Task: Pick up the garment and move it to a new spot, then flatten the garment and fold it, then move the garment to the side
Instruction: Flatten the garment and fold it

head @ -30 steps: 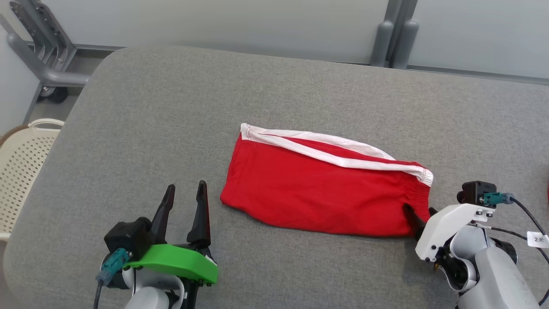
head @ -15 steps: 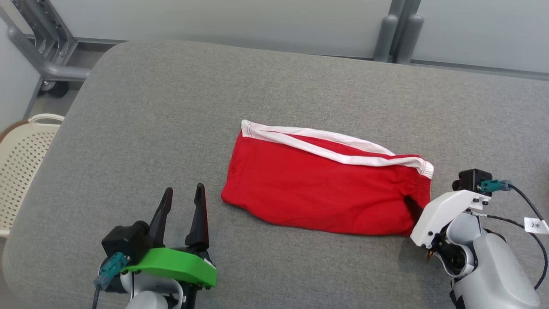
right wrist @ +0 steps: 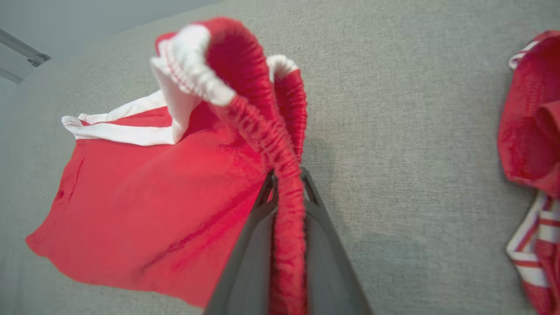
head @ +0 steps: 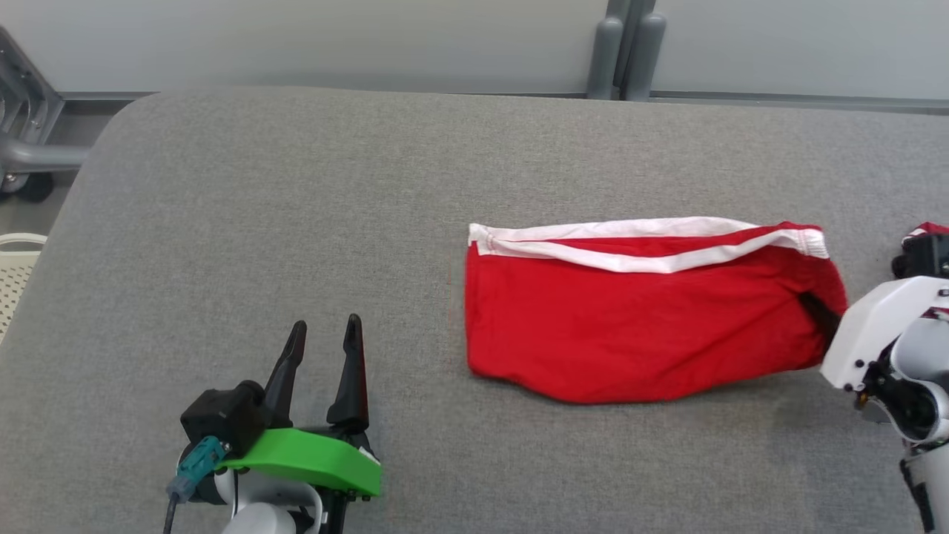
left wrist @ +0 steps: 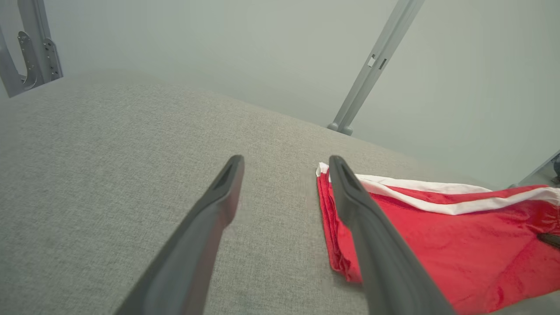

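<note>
**Grey bench, red garment pinched at its right end**

We see a grey fabric-covered bench (head: 296, 222) under a pale wall (head: 296, 37), with two grey posts (head: 623, 52) behind its far edge. A cream perforated basket (head: 13, 274) and a wheeled metal frame (head: 22, 152) sit off the bench's left end. Another red cloth with white stripes (right wrist: 531, 131) lies at the far right, near the garment but apart from it. The red garment (head: 630, 334), shorts with a white side stripe, lies right of centre and mostly flat. Its elastic waistband (right wrist: 262, 127) is raised at the right end. The right gripper (right wrist: 287, 175) has its jaws nearly together, clamping that waistband. The left gripper (head: 326, 321) sits at the near left with its jaws spread wide, holding nothing, apart from the garment's left edge. We see nothing lying between them.
</note>
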You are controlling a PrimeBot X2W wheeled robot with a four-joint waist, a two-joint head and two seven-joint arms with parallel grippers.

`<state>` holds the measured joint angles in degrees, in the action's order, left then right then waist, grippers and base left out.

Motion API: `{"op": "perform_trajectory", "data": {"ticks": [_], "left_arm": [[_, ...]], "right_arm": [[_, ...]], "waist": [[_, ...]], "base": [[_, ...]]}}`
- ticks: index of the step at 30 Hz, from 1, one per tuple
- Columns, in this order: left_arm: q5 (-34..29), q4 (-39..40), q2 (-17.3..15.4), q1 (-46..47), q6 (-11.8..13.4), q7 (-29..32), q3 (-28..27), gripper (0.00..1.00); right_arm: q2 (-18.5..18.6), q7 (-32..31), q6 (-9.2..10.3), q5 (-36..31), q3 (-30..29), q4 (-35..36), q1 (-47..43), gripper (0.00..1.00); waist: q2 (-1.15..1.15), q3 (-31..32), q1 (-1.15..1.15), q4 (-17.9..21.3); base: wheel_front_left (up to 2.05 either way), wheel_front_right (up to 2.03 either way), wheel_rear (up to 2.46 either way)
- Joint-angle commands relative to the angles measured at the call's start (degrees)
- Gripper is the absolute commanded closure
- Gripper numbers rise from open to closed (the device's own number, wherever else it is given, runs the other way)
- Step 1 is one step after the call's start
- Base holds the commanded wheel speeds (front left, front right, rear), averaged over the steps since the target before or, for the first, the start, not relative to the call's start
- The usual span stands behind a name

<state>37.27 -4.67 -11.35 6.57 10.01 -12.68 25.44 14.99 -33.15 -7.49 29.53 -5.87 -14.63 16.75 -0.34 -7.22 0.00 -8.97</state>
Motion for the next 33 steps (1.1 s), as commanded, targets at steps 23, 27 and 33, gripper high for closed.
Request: {"op": "perform_trajectory", "data": {"ticks": [23, 27, 33], "left_arm": [[0.63, 0.91, 0.60, 0.31, -0.88, 0.35, 2.07, 0.00], [0.78, 1.01, 0.64, 0.22, -1.05, 0.47, 2.51, 0.00], [0.83, 1.30, 1.04, 0.23, -1.36, 0.58, 3.27, 0.00]], "right_arm": [[-5.60, -12.88, 0.00, 1.74, -1.41, 11.45, 0.37, 1.00], [-7.91, -14.04, 0.00, 1.91, 0.53, 11.62, 1.69, 1.00], [-10.26, -13.61, 0.00, 0.25, 3.86, 9.46, 3.72, 1.00]], "waist": [[0.34, 1.28, 0.00, 2.89], [0.34, 1.79, 0.00, 2.02], [0.34, 2.40, 0.00, -0.02]], "base": [[0.00, 0.00, 0.00], [0.00, 0.00, 0.00], [0.00, 0.00, 0.00]]}}
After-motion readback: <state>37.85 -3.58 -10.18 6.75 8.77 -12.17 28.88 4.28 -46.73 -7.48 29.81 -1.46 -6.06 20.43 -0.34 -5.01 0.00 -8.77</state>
